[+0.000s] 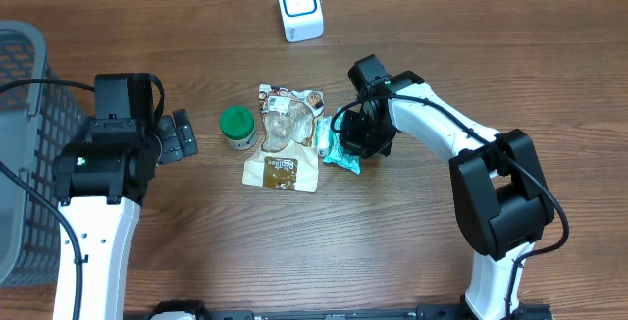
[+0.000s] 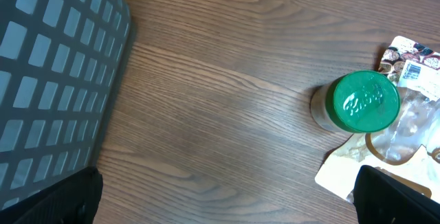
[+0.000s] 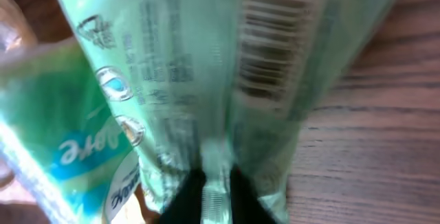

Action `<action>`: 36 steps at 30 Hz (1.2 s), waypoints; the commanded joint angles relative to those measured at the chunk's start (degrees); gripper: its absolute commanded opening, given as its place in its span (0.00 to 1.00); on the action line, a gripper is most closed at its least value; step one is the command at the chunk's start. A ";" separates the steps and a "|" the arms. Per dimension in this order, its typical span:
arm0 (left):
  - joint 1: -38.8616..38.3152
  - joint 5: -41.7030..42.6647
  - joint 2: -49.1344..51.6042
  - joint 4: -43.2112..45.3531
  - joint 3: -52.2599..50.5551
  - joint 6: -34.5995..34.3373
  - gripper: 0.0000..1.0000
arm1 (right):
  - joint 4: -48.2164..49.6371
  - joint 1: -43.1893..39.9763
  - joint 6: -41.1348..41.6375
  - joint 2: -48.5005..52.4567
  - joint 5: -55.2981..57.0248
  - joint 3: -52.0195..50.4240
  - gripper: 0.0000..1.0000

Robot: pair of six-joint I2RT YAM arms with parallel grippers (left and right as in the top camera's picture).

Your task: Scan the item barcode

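Right gripper (image 3: 212, 200) clamps the mint-green plastic packet (image 3: 199, 80) (barcode (image 3: 275, 52) toward its camera), 3 o'clock of the green-lidded jar (image 1: 237, 128); left gripper (image 1: 182, 135) gapes.

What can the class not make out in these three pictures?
Right wrist: barcode digits on the pale green plastic wipes packet, blurred by closeness.
Overhead: same packet's print too small, partly under the white right arm.
Left wrist: brown foil snack pouch cut by the right edge; clear green-lidded jar, contents hidden by its lid.
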 commanded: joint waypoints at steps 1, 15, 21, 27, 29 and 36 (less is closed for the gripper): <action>0.22 -0.59 0.17 0.07 0.11 1.09 1.00 | -0.90 0.00 -2.91 3.06 2.12 -0.72 0.26; 0.22 -0.59 0.17 0.07 0.11 1.11 1.00 | -3.65 -0.83 -14.62 3.06 14.91 -0.72 0.41; 0.22 -0.59 0.17 0.07 0.11 1.09 1.00 | -2.40 -0.83 -18.86 3.08 19.56 -0.72 0.40; 0.22 -0.59 0.17 0.07 0.11 1.11 1.00 | 1.90 -0.85 -24.17 3.08 33.68 -0.72 0.40; 0.22 -0.59 0.17 0.07 0.11 1.09 0.99 | 3.13 -0.83 -27.61 3.06 33.35 -0.59 0.40; 0.22 -0.59 0.17 0.07 0.11 1.09 1.00 | -0.57 -0.83 -27.65 0.44 23.37 5.01 0.40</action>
